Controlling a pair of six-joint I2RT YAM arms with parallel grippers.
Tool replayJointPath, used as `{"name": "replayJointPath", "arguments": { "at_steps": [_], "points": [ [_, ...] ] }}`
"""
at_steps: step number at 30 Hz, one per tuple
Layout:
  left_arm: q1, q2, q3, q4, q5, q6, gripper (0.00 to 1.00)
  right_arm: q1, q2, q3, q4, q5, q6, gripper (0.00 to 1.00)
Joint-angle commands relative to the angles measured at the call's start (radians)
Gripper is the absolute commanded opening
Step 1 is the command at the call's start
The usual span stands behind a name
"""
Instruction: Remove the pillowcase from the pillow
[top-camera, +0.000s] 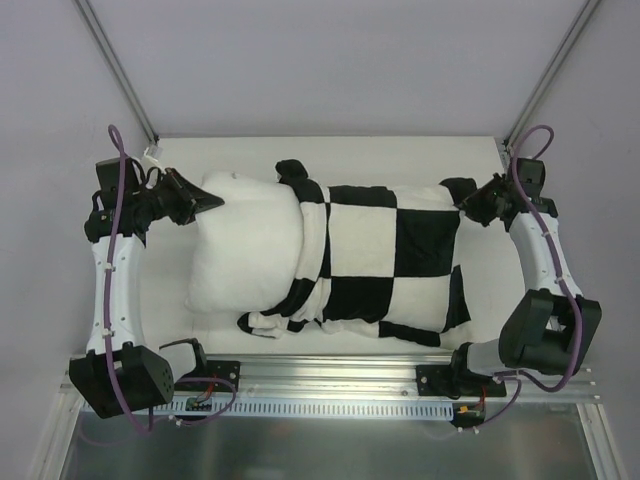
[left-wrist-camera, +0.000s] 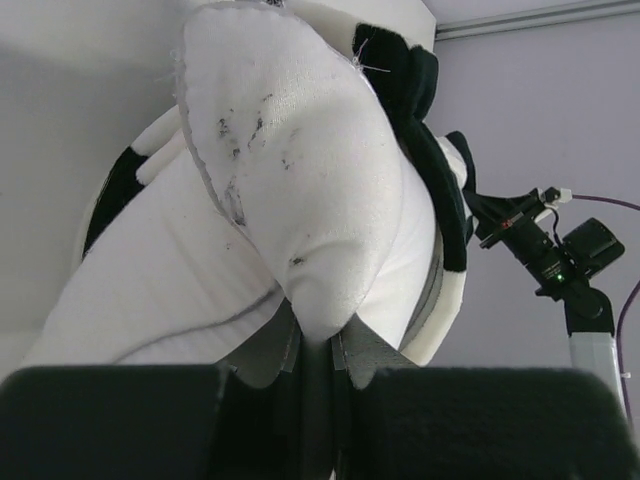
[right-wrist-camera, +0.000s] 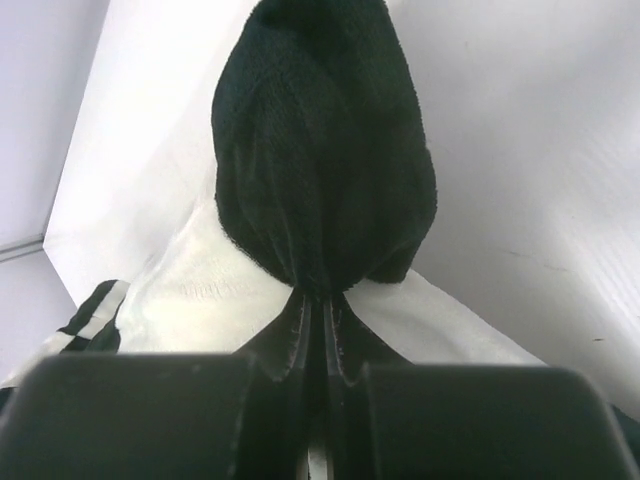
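Overhead, two wrist close-ups, pillow and pillowcase (top-camera: 390, 262) held

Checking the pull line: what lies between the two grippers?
In the top view, only the pillow, its right part inside the pillowcase, spans from the left gripper to the right gripper.

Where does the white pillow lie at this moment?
In the top view the pillow lies across the middle of the table, bare on the left, its right part inside the pillowcase; the left claw pinches its far left corner.

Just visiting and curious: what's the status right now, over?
Left gripper shut on pillow corner. Right gripper shut on pillowcase corner. Pillow partly out. Nothing blocking.
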Motion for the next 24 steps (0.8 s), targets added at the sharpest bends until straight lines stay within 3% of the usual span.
{"name": "replayJointPath", "arguments": {
  "at_steps": [1, 8, 10, 16, 24],
  "points": [
    [0.062, -0.027, 0.028, 0.076, 0.007, -0.04, 0.0, -0.082, -0.032, -0.016, 0.024, 0.158, -0.069, 0.01],
    [0.083, -0.036, 0.013, 0.078, 0.012, -0.04, 0.0, -0.1, 0.009, -0.025, 0.027, 0.132, -0.079, 0.06],
    [0.086, -0.039, 0.008, 0.076, 0.014, -0.039, 0.0, -0.102, 0.02, -0.022, 0.027, 0.13, -0.082, 0.01],
    [0.103, -0.044, 0.009, 0.076, 0.017, -0.042, 0.0, -0.129, -0.015, -0.001, 0.015, 0.155, -0.095, 0.01],
    [0.246, -0.016, 0.121, 0.069, 0.04, -0.1, 0.0, -0.455, -0.197, 0.065, -0.049, 0.063, -0.079, 0.01]
  ]
}}
